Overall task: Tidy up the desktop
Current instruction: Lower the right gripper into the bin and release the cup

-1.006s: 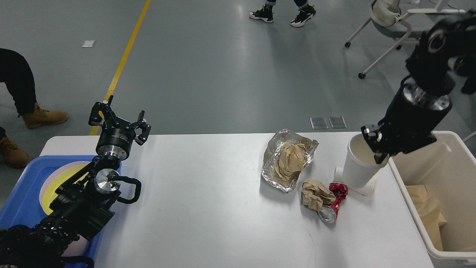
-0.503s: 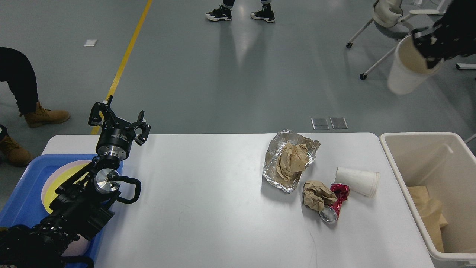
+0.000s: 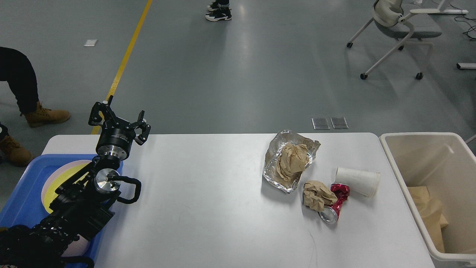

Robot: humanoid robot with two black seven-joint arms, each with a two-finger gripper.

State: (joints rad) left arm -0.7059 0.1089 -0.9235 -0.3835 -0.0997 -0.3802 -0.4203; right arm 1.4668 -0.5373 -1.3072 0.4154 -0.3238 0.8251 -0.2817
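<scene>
Desktop (image 3: 208, 201) was a smooth white rectangular top with rounded corners, filling most of the lower view. Left gripper (image 3: 119, 118) was black, two-fingered, on a black cylindrical wrist with a polished metal ring; fingers (image 3: 97, 111) stood spread apart, holding nothing, above the desktop's far left corner. Right gripper was outside the view.

Under the left arm, a glossy blue plastic tray (image 3: 22, 193) sat at the desktop's left end, holding a round plate (image 3: 63, 175) with a yellow centre and a pale rim.

Towards the right end, well apart from the gripper:
- crinkled silver foil sheet (image 3: 273, 169), with a crumpled brown paper wad (image 3: 293, 160) lying in it
- second brown paper ball (image 3: 316, 194), touching a crushed red can (image 3: 336, 203) with its silver end facing the camera; no lettering readable
- white paper cup (image 3: 359, 181) on its side, just beside the can

Cream rectangular bin (image 3: 394, 156) stood against the right edge, tan paper (image 3: 427, 212) inside
</scene>
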